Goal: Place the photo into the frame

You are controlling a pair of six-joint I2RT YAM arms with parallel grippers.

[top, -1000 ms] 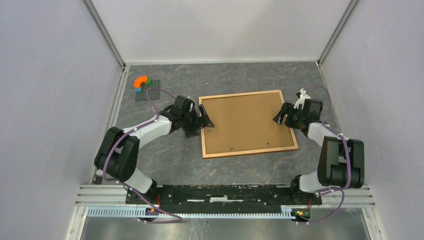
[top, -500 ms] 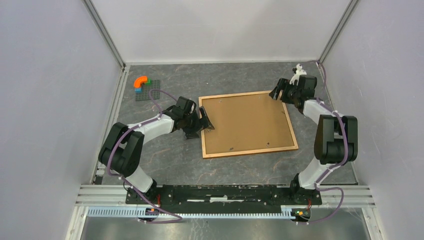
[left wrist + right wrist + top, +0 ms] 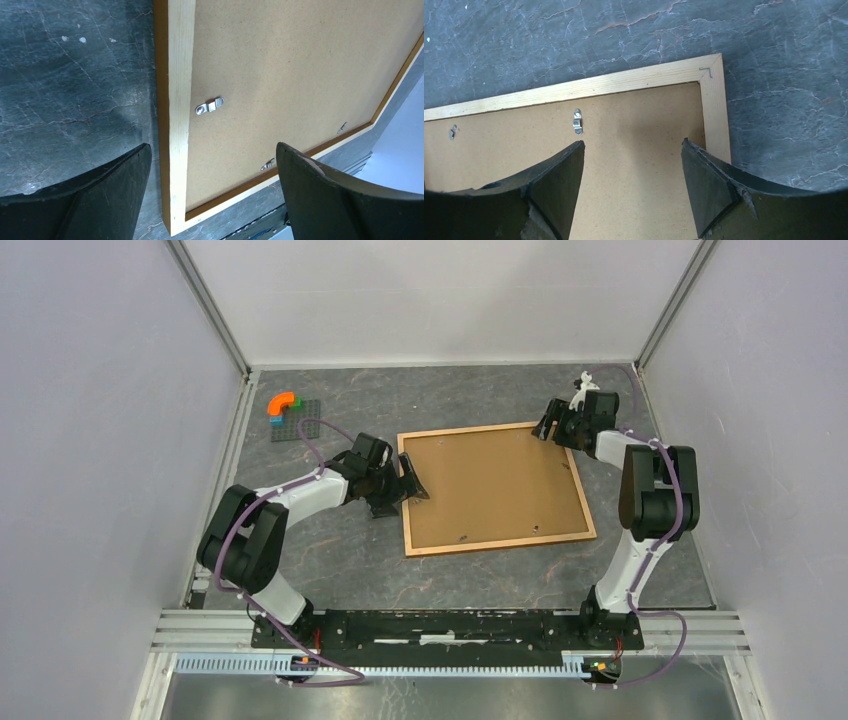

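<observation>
Shift of right gripper (image 3: pixel 547 428) from frame (image 3: pixel 624 82) right edge to far right corner, jaws spread over backing board (image 3: pixel 634 125), left gripper (image 3: pixel 410 483) unmoved, jaws wide astride left rail (image 3: pixel 180 75).

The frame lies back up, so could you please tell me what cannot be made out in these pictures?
- Photo: none seen; the frame lies face down and its backing board hides the inside, all views.
- Turn clips: too small in top view.
- Frame's near part, right wrist view: hidden behind the right hand.
</observation>
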